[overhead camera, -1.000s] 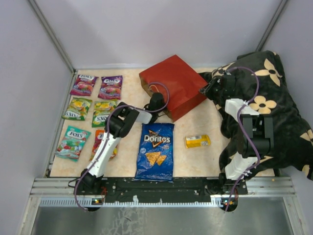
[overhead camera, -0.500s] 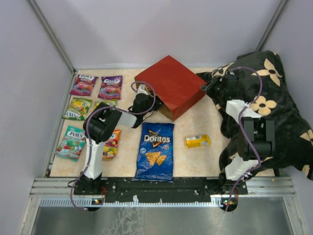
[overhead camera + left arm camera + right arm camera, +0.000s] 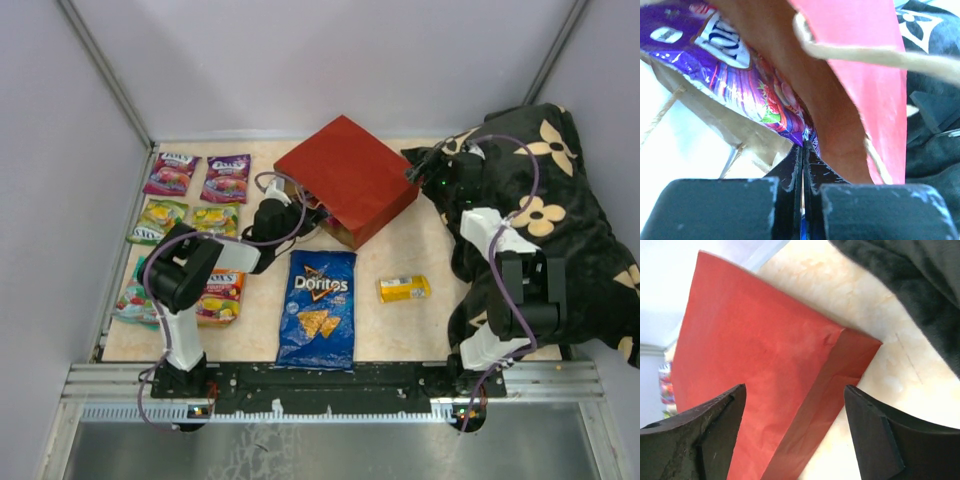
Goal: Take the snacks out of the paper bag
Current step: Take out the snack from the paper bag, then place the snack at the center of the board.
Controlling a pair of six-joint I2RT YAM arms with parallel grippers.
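The red paper bag [image 3: 350,185] lies on its side at the back of the table, mouth toward the left. My left gripper [image 3: 285,197] is at that mouth, shut on the corner of a purple candy packet [image 3: 740,75] that lies half inside the brown lining [image 3: 810,95]. A twine handle [image 3: 865,52] crosses above. My right gripper [image 3: 795,395] stands open at the bag's right corner [image 3: 840,345], fingers on either side and apart from it. Outside the bag lie the blue Doritos bag [image 3: 318,308], the yellow box [image 3: 404,289] and several candy packets [image 3: 171,172].
A black flowered cushion [image 3: 550,215] fills the right side, under and behind my right arm. The laid-out packets cover the table's left strip, some partly hidden by my left arm. Grey walls close in the back and both sides.
My left gripper has moved left and up but is still at the bag's mouth, and the bag slid a little left with it. My right gripper has opened and let go of the bag's corner.
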